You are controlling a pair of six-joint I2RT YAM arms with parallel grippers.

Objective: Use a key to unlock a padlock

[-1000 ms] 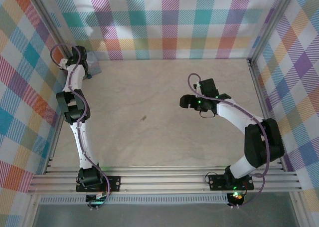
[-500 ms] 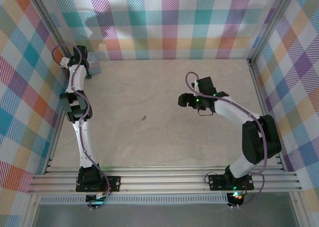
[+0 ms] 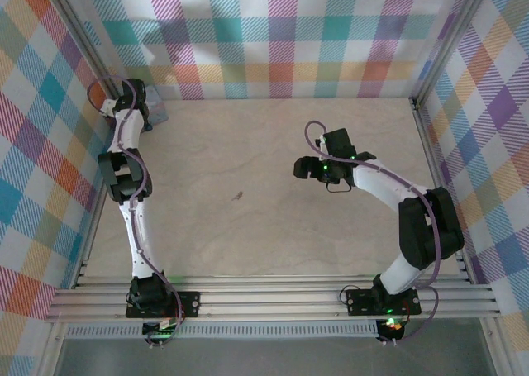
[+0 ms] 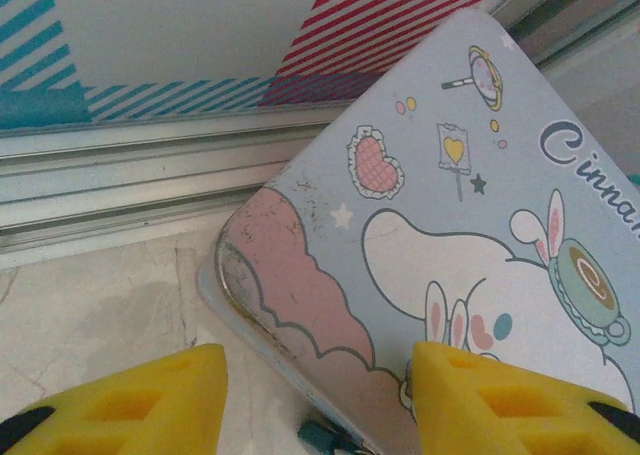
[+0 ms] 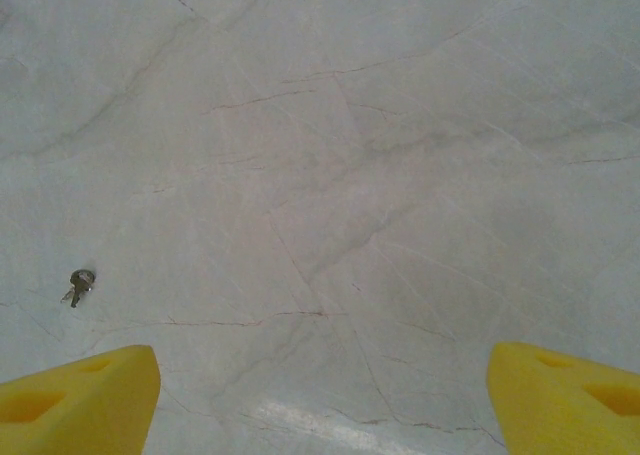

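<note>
At the far left corner of the table (image 3: 273, 252), a printed tin box (image 4: 450, 205) lies close beside the aluminium rail (image 4: 120, 170) under the checked wall. The left gripper (image 4: 315, 400) hangs over its near edge with jaws spread wide, one yellow fingertip (image 4: 110, 405) above bare table and the other over the printed face. Left of the table's middle, the key (image 5: 80, 283) lies alone, well apart from the tin box, and the right gripper (image 5: 320, 400) hovers to its right, jaws likewise wide apart and holding nothing.
</note>
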